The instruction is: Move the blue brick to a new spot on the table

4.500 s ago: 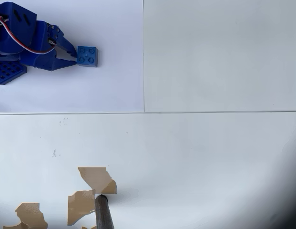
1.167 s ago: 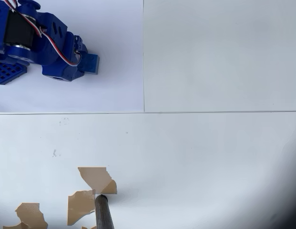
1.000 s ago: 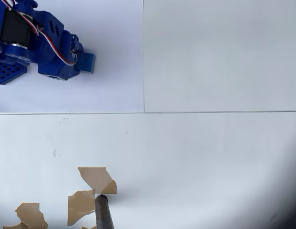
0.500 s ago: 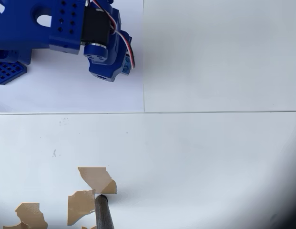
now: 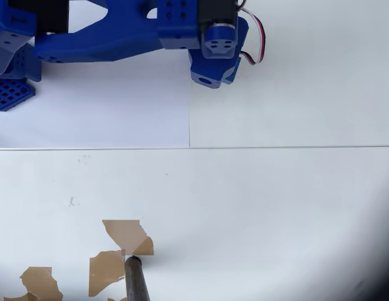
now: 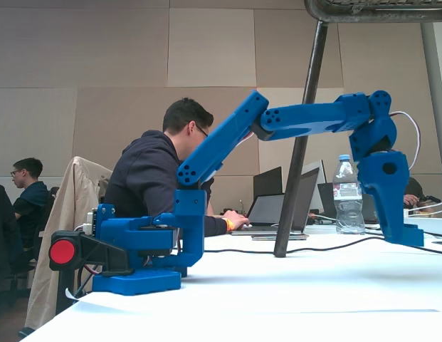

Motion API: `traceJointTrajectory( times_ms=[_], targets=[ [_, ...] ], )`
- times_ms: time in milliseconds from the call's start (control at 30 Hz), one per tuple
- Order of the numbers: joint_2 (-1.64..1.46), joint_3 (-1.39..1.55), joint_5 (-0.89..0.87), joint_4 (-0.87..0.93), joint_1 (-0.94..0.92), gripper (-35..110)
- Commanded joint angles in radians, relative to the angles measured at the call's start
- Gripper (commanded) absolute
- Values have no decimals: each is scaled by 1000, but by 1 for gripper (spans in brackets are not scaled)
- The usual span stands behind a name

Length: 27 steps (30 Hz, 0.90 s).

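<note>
My blue gripper [image 5: 213,66] is stretched out to the right, just past the right edge of the paper sheet [image 5: 119,113], over the white table [image 5: 275,207]. From above, the wrist and motor hide the fingers and the blue brick. In the fixed view the gripper [image 6: 400,235] points straight down at the far right. Its tip is shut on a small blue block, the blue brick [image 6: 413,236], held a few centimetres above the table [image 6: 292,292]. The same blue makes the brick hard to separate from the fingers.
A blue perforated base plate [image 5: 9,94] sits at the left edge. Torn brown patches [image 5: 125,233] and a dark rod [image 5: 136,279] lie at the bottom left. In the fixed view a slanted pole [image 6: 299,142], a cable [image 6: 313,249], a water bottle [image 6: 346,196], laptops and seated people stand behind.
The gripper closed on the brick on the paper at the left. It then swung right with it, crossing the paper's right edge; the brick's old spot is bare.
</note>
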<state>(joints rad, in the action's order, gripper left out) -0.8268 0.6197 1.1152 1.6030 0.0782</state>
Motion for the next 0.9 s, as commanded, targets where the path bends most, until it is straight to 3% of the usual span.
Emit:
traceJointTrajectory(
  times_ms=[0,267,500,700,867],
  targets=[
    [84,-322,-31,12,29,0],
    [293,-466,-95,15,34,4],
    [337,-502,-117,31,-3,33],
    [-54,-164,-114,37,-6,37],
    [-566,328,-104,31,37,30]
  ],
)
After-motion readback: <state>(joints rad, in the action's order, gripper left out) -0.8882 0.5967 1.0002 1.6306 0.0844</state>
